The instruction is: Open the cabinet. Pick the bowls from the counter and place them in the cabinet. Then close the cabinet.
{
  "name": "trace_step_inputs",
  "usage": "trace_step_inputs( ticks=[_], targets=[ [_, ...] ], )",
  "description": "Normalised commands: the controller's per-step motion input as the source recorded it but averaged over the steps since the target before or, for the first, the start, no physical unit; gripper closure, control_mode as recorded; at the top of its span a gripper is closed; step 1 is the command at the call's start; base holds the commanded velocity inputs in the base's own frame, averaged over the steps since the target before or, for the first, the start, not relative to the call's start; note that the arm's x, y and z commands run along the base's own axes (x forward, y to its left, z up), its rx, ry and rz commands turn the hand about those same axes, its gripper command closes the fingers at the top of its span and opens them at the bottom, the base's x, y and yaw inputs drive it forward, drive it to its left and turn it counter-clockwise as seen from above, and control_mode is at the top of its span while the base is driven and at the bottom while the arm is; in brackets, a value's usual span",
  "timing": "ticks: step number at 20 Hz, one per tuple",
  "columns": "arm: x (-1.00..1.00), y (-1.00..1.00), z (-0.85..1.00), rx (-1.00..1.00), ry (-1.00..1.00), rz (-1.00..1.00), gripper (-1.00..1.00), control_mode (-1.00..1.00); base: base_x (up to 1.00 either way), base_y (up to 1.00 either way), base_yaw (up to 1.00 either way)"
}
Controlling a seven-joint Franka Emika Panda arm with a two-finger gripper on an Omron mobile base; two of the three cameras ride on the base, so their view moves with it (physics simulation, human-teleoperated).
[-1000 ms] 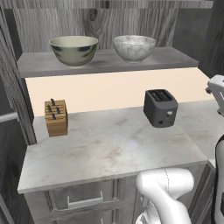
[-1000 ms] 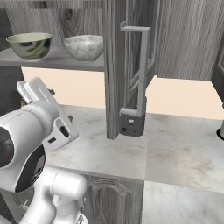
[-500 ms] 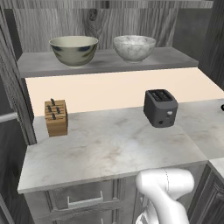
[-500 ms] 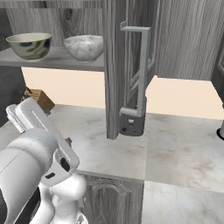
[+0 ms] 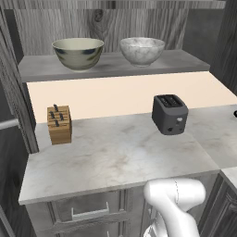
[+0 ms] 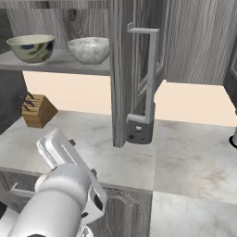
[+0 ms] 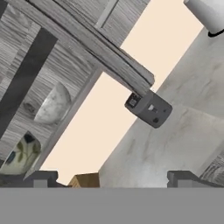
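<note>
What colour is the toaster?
Dark grey toaster, standing on the counter; clearest in the left base view.

Grey wood-grain cabinet (image 6: 125, 69), matt; veined marble-look counter (image 5: 115, 157), smooth; marbled white-grey bowl (image 5: 142, 51); glossy beige-olive bowl (image 5: 77, 53); wooden knife block (image 5: 59, 125); matt dark toaster (image 5: 170, 114).

Kitchen, rendered. Marble-look worktop (image 5: 115, 157) over grey drawer fronts (image 5: 88, 210), wood-grain wall cabinet (image 6: 134, 69) w/ bar handle & 2 bowls (image 5: 77, 53) on its shelf. Toaster (image 5: 170, 114) nr worktop's back edge, knife block (image 5: 59, 124) at back left corner.
</note>
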Motion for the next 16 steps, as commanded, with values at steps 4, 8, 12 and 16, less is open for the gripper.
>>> trace_step_inputs(
  ticks=[4, 8, 12, 16],
  targets=[
    [0.00, -0.30, -0.08, 0.03, -0.07, 0.00, -1.00, -1.00, 0.00, 0.00, 0.00],
    [0.02, -0.31, 0.00, 0.06, 0.00, 0.00, -1.00, -1.00, 0.00, 0.00, 0.00],
    [0.18, -0.28, 0.00, 0.04, 0.00, 0.00, -1.00, -1.00, 0.00, 0.00, 0.00],
    [0.33, -0.24, -0.01, 0.01, 0.00, 0.00, -1.00, -1.00, 0.00, 0.00, 0.00]
  ],
)
